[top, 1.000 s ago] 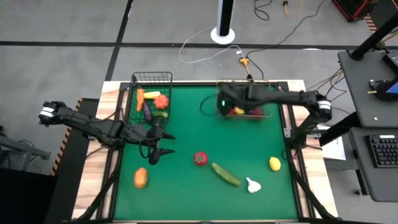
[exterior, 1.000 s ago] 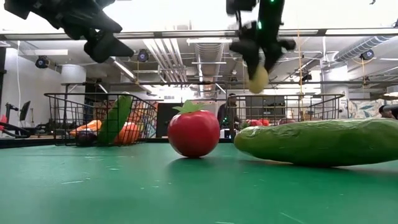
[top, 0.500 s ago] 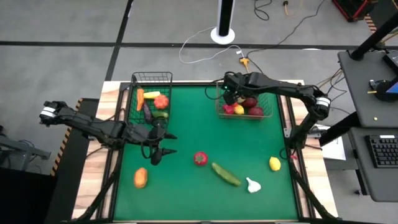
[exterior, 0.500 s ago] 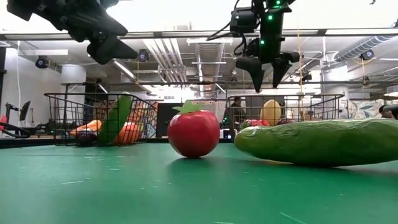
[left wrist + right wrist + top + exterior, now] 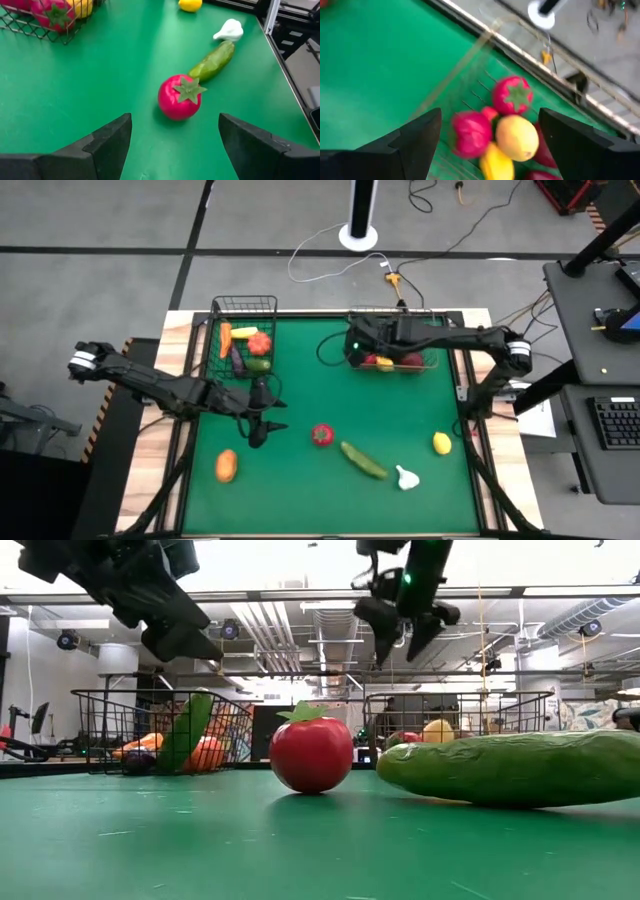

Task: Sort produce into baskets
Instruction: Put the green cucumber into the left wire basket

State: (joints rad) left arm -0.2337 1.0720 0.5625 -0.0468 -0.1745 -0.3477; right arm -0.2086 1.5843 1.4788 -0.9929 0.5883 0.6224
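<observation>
My left gripper [image 5: 268,420] is open and empty above the mat, left of the red tomato [image 5: 321,434], which lies ahead of it in the left wrist view [image 5: 179,97]. A cucumber [image 5: 363,460], white garlic [image 5: 406,477], a lemon [image 5: 442,443] and an orange fruit [image 5: 226,466] lie on the mat. The black basket [image 5: 243,299] at the far left holds several vegetables. My right gripper [image 5: 357,348] is open and empty above the left end of the brownish basket [image 5: 432,366], which holds red and yellow fruits [image 5: 512,135].
The green mat [image 5: 300,370] lies bare between the two baskets. Cables and a white stand base [image 5: 359,235] are on the floor beyond the far edge. A desk with a keyboard [image 5: 612,420] stands to the right.
My right gripper carried a yellowish fruit over the brownish basket, opened and dropped it among the fruits there, then drew back toward the basket's left end, staying open. My left gripper has come down a little.
</observation>
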